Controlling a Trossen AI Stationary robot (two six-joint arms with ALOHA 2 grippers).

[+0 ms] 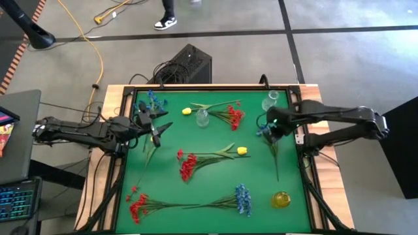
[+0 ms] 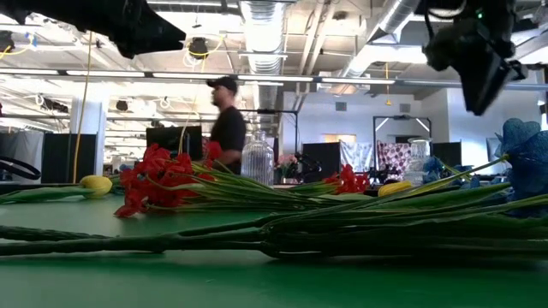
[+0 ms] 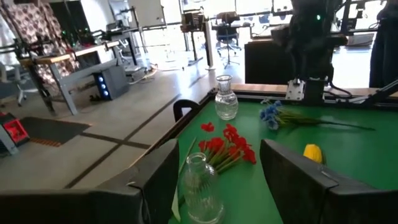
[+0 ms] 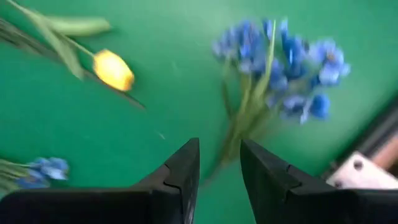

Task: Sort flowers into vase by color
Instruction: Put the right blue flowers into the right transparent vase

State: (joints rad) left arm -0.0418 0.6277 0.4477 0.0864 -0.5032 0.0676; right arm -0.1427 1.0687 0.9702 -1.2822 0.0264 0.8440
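Nothing looks sorted yet, every flower is lying flat on the green table point(image 1: 196, 140) and none is in a vase.

The right claw point(image 4: 219, 146) is over at the right side of the table, hovering above a blue sprig point(image 4: 280, 68). Its fingers are narrowed down but there's a visible gap between them. The sprig's stem lines up with that gap, and I can't see it actually pinched. My guess is it's lined up along the stem on purpose, so that closing catches the thin stem and not the blooms.

The left claw point(image 3: 219, 149) is spread wide, holding nothing I can make out, near the table's left edge. It's pointed across at the closer clear vase point(image 3: 202, 186), with a red cluster point(image 3: 227, 146) just past it. It looks like it's waiting, or maybe scouting that vase.

Containers:
- Closer clear vase: upright around the back middle, looks empty.
- Second clear vase point(image 1: 273, 100): upright at the back right corner, near the right arm, also looks empty.
- Yellowish vase point(image 1: 281, 199): front right corner. I can't really tell from above, but nothing sticks out of it.

That back right vase is the closest one to the blue sprig, so it would make sense for blue to go there.
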